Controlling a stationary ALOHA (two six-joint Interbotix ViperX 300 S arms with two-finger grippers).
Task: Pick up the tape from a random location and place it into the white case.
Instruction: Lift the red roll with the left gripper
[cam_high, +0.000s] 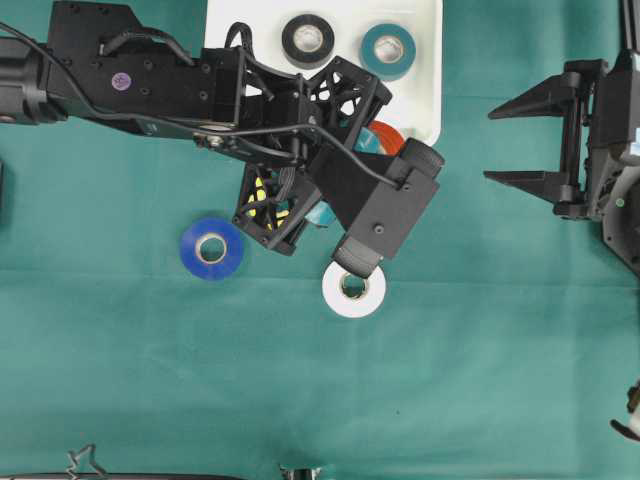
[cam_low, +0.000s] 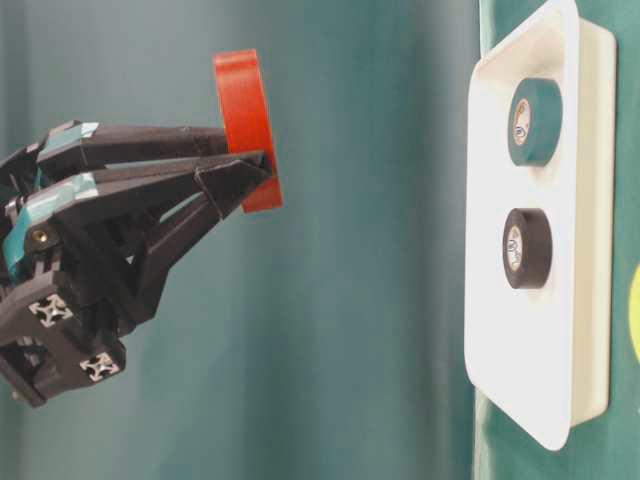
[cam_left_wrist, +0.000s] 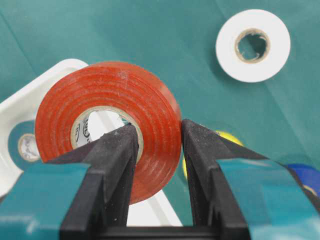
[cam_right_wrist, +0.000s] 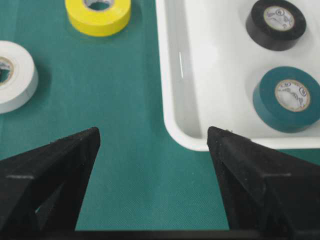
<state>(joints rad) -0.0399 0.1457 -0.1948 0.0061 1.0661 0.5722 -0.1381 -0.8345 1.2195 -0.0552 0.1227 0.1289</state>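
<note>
Your left jaws (cam_left_wrist: 157, 145) are clamped on the red tape (cam_left_wrist: 107, 125): one finger goes through the roll's core, the other presses on the outer face, so the band of the roll is pinched between them. The roll stands on edge in the grip, lifted clear of the green bench (cam_high: 480, 380). In the overhead view you see only a sliver of that red tape (cam_high: 388, 137) past the arm, right at the near corner of the white case (cam_high: 425, 90), over its rim. In the table-level view the red tape (cam_low: 245, 125) sticks out past the fingertips, with the white case (cam_low: 560, 330) apart from it on the far side of the picture.

Inside the case, beyond the left jaws, lie a black tape (cam_high: 308, 40) and a teal tape (cam_high: 388, 50), side by side and flat. On the bench, a white tape (cam_high: 354, 290) lies just off the wrist end of the left arm, a blue tape (cam_high: 211, 248) sits further out on that side, and a yellow tape (cam_high: 262, 192) is mostly hidden under the gripper body.

Your right jaws (cam_high: 520, 140) stand wide open and hold nothing, parked well apart from the case. Through them you look onto the case's corner, with the yellow roll and the white roll off to one side.
</note>
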